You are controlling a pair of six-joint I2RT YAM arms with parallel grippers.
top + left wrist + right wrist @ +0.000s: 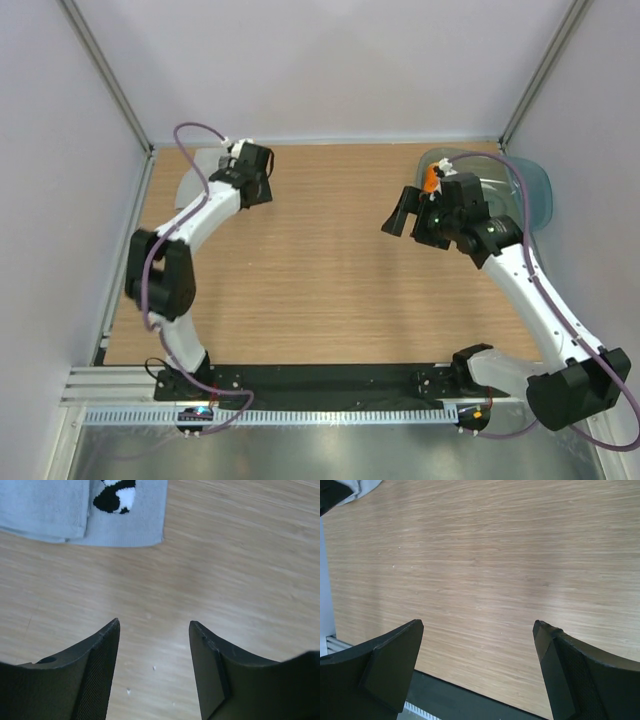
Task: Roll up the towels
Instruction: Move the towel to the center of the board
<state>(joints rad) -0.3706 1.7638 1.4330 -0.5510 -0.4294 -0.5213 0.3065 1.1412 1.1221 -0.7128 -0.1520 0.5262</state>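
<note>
Progress is judged to be early, since no finished roll can be made out in any view. The tabletop fills most of the overhead frame, and the translucent tub sits at its upper right. The grey towel is seen in the upper left of the left wrist view. It is laid flat with one fold line across it, and a black-and-white motif is shown on the lower layer. One of its corners is also caught in the upper left corner of the right wrist view. Only a small scrap of the orange towel is seen in the overhead view, at the tub's left edge behind the right wrist. Whether it is rolled, or inside the tub, cannot be told. Rolling of the grey towel is therefore judged to be still outstanding, and that of the orange one unconfirmed.

The left arm is stretched up the left side of the overhead frame towards the upper left. The right arm is reached up the right side, with its wrist turned towards the centre.

The left gripper is held with its jaws partly apart over bare wood, nothing between them, and the grey towel lies ahead and apart. The right gripper is held with its jaws spread wide and empty, also over bare wood.
</note>
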